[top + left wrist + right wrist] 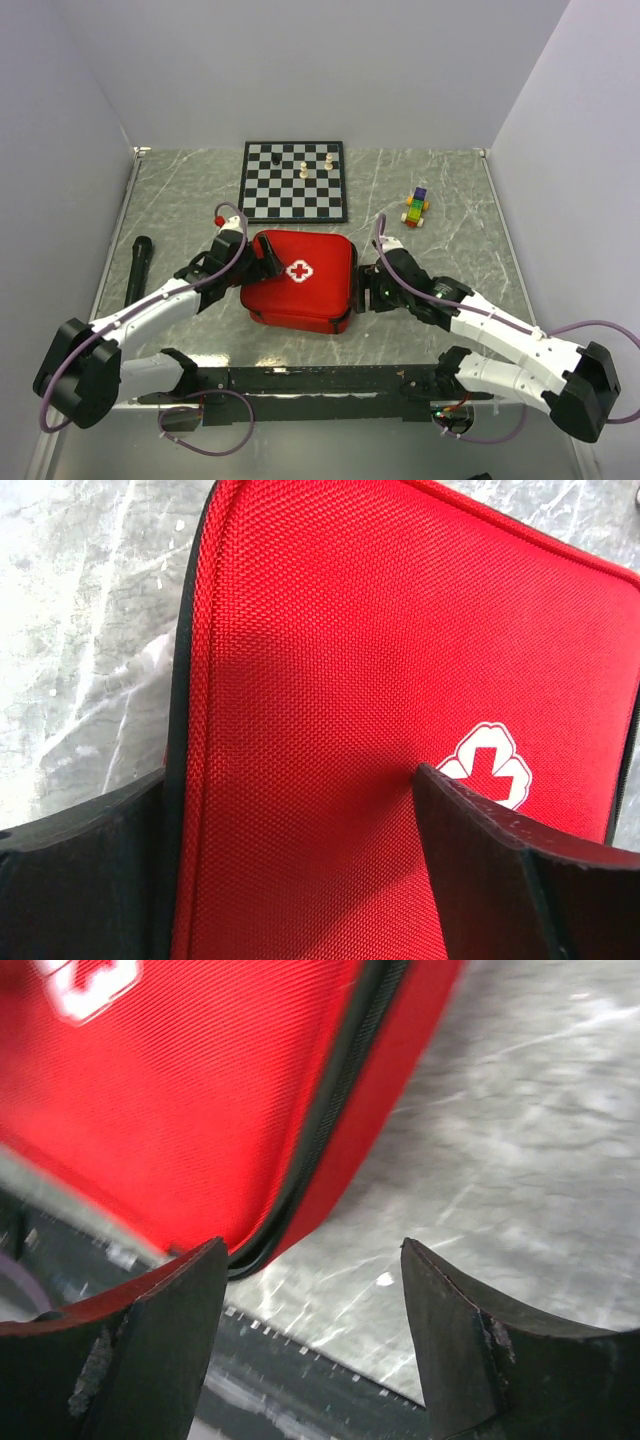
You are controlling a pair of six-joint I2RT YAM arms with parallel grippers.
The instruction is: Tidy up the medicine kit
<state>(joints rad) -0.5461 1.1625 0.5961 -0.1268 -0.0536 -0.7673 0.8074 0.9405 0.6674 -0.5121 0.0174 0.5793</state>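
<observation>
Medicine kit (300, 285) lies flat on the grey marbled table (440, 250), lid side up, just in front of the chessboard (293, 181) on the arms' side and about as wide as it. From overhead: a few chess pieces (304, 170) stand on the far half of the chessboard; a small stack of coloured blocks (416, 208) sits to the chessboard's right, apart from it; a black cylinder (138, 268) lies well off to the chessboard's left and nearer the arms. Left gripper (262, 262) is below the chessboard's left front corner, at the kit's left edge. Right gripper (362, 288) is below the chessboard's right front corner, hard against the kit's right edge; real contact I cannot tell. Left wrist view: jaws stand wide apart, straddling the kit's left edge, one of the fingers (80, 880) off the kit on the table side, the other over the red cloth beside the white cross (487, 765). Nothing pinched. Right wrist view: jaws open too, both fingers (150, 1350) dark and spread, mostly bare table between them. A corner of the red kit with its black zip (330, 1130) reaches down toward the left-hand finger; whether it touches, I cannot tell.
</observation>
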